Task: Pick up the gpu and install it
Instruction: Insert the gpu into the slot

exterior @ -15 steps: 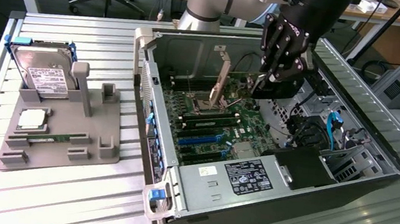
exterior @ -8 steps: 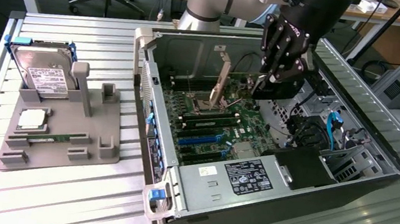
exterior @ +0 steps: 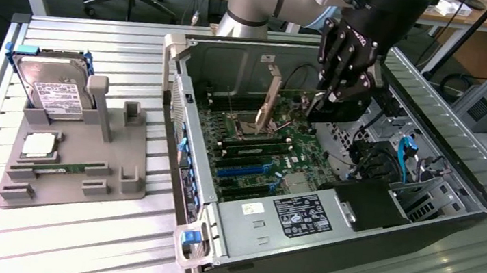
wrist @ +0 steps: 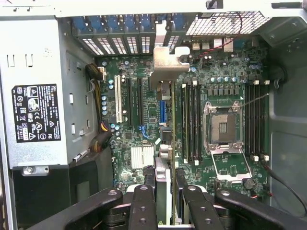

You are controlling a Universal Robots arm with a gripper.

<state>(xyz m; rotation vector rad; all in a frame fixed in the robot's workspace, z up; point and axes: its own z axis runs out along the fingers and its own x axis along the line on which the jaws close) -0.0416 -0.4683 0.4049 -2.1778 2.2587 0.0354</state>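
The black multi-finger gripper [exterior: 344, 96] hangs inside the open dark computer case [exterior: 193, 117], jaws clamped on the thin dark gpu card with silver bracket [wrist: 163, 76] — held edge-on, long axis toward twelve o'clock, directly above the green motherboard [wrist: 144, 120].

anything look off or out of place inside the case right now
Nothing looks damaged or spilled. The one unusual thing is the gpu: it stands on edge between the fingers of the hand above the motherboard, held over the slots, its bracket toward the rear slot openings. The CPU socket sits open and empty.
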